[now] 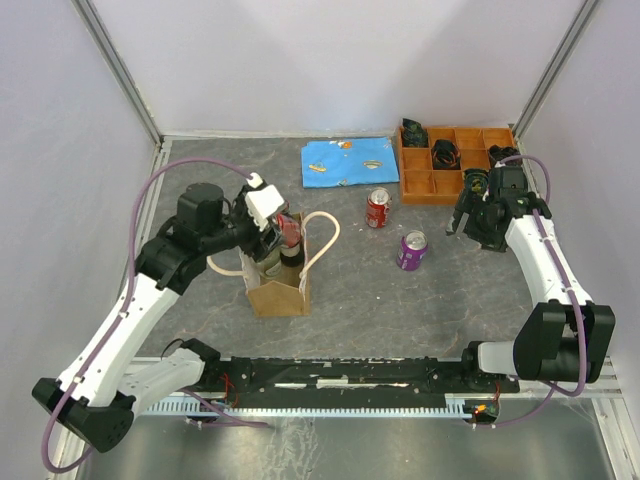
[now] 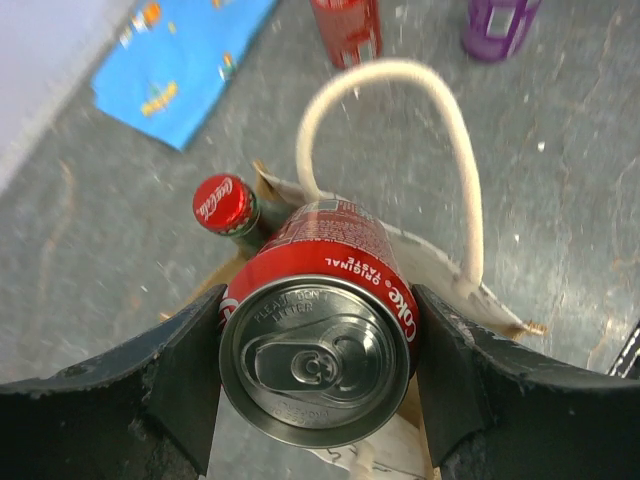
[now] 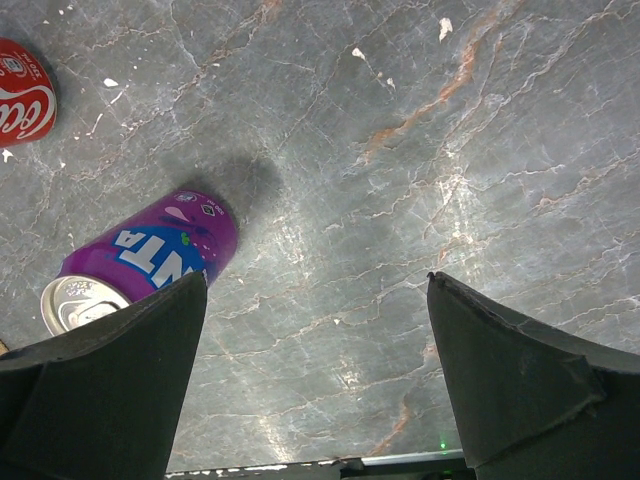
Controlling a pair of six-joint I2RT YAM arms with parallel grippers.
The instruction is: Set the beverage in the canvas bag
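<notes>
Coke can (image 2: pixel 330 275) within left hand (image 2: pixel 318 345)

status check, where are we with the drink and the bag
Left gripper shut on red cola can, at the tan canvas bag mouth. Right gripper open, empty, near purple soda can. Red-capped dark bottle already inside bag, crowding the drop.

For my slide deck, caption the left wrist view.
Left fingers hold a red Coke can over the open canvas bag, beside a capped Coke bottle.
</notes>
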